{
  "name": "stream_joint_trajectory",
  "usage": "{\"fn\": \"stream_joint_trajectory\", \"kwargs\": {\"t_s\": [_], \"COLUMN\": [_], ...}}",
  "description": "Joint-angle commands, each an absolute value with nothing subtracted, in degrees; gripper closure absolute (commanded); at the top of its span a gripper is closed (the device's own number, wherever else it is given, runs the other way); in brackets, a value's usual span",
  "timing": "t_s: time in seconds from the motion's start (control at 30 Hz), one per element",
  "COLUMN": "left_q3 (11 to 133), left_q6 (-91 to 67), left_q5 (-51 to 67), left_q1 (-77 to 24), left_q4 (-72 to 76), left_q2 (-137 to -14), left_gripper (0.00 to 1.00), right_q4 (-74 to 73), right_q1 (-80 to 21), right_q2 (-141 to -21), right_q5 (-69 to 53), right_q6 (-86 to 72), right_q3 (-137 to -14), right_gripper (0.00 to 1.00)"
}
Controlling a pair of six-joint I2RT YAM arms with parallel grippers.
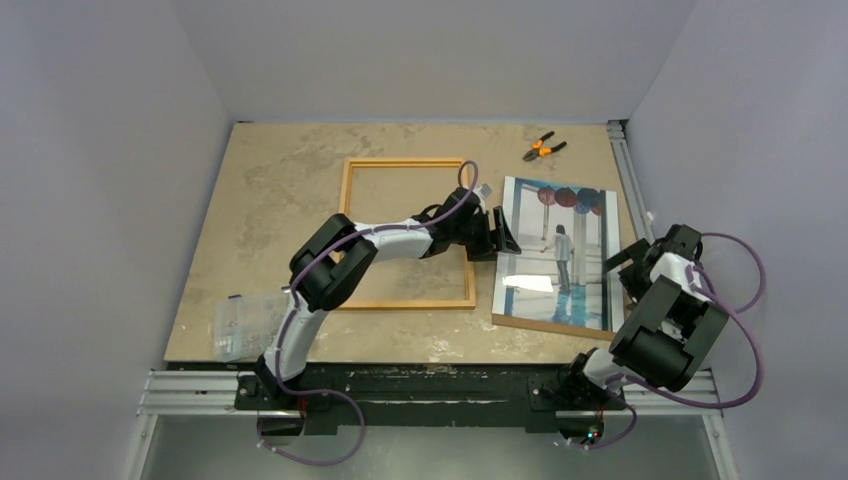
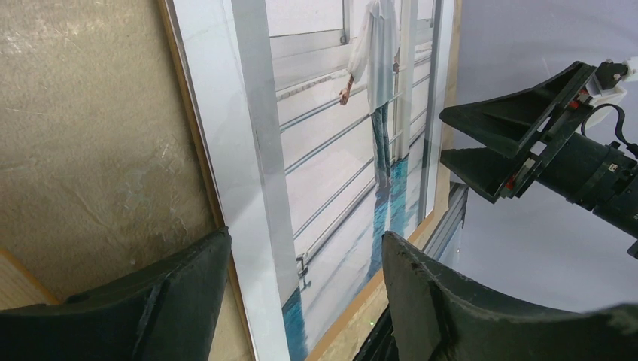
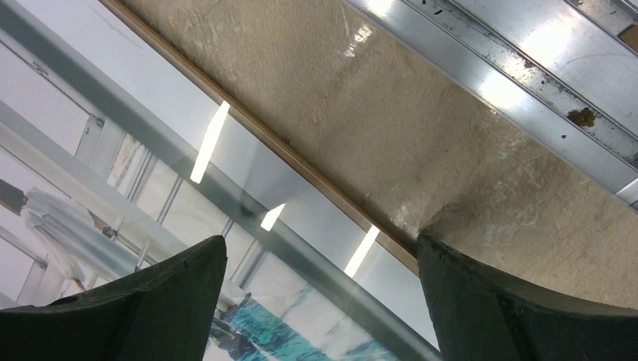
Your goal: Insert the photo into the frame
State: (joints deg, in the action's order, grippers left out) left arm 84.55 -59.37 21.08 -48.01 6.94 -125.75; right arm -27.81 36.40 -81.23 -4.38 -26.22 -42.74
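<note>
- Clear plastic item (image 1: 238, 325): near-left corner of the table; contents too blurred to read.
- Frame (image 1: 400, 160): flat at mid-table, bare tabletop showing through it; right side partly hidden by the left arm.
- Left gripper (image 2: 305, 241): jaws spread, one on each side of the photo's left edge; contact cannot be told.
- Pliers (image 1: 543, 149): orange-handled, far edge.
- Photo (image 1: 556, 248): flat, just right of the frame, on a brown backing board (image 1: 550, 327) seen only as a thin strip.
- Right gripper (image 3: 320, 242): jaws spread wide above the photo's right edge.
- Table (image 1: 270, 200): mottled beige.
- Walls (image 1: 420, 50): pale grey.
</note>
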Motion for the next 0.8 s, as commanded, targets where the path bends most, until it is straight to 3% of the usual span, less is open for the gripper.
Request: {"fn": "stream_joint_trajectory", "kwargs": {"t_s": [0.0, 0.5, 0.67, 0.77], "left_q3": [83.8, 81.2, 81.5, 83.4], "left_q6": [-58.8, -56.1, -56.7, -56.6], "left_q5": [21.4, 16.8, 15.0, 13.1], "left_q1": [-48.6, -48.6, -48.7, -48.7], "left_q4": [11.5, 10.5, 7.4, 1.9], "left_q2": [-121.8, -116.5, -116.7, -117.8], "left_gripper": [0.31, 0.32, 0.40, 0.38], "right_q4": [-28.6, -28.0, -28.7, -29.4], "right_q1": [35.9, 35.2, 34.4, 33.9], "right_q2": [-82.3, -83.8, -82.4, -81.3], "right_q5": [-12.7, -17.6, -18.2, -18.5], "right_q6": [-27.5, -25.7, -25.3, -24.8], "right_q3": [-40.6, -40.6, -40.9, -41.3], "right_gripper": [0.07, 0.09, 0.09, 0.09]}}
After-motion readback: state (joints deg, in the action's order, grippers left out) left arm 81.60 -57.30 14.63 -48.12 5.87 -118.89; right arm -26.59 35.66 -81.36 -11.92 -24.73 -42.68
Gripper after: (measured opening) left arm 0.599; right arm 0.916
